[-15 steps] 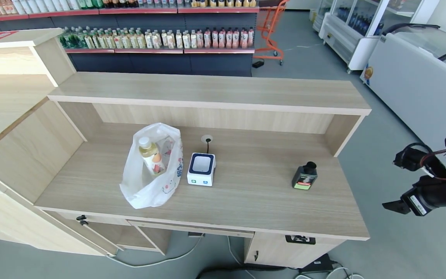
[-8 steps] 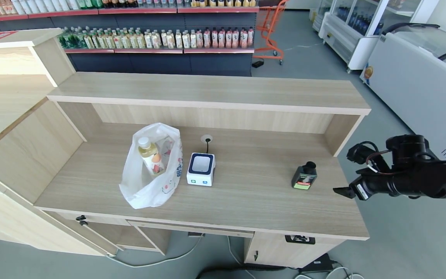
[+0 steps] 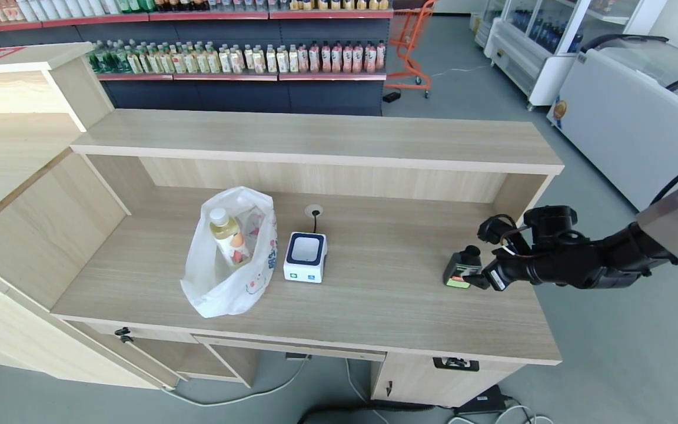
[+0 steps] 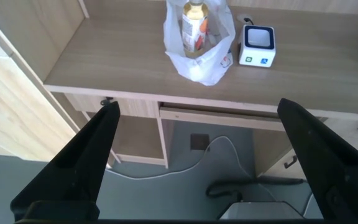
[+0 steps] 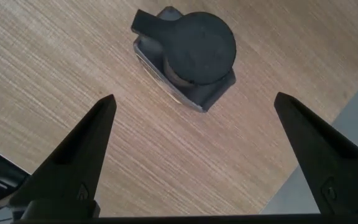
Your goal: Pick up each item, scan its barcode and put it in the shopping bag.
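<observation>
Wooden counter (image 3: 374,282), grey floor (image 3: 610,371), drink shelves (image 3: 239,76)

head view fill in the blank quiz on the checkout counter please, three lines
The shopping bag holds an upright ____ with a pale cap.
Between the shopping bag and the black-capped container sits the white ____.
The right pincer, near that container, is ____.
Missing: bottle; scanner; open.
</observation>
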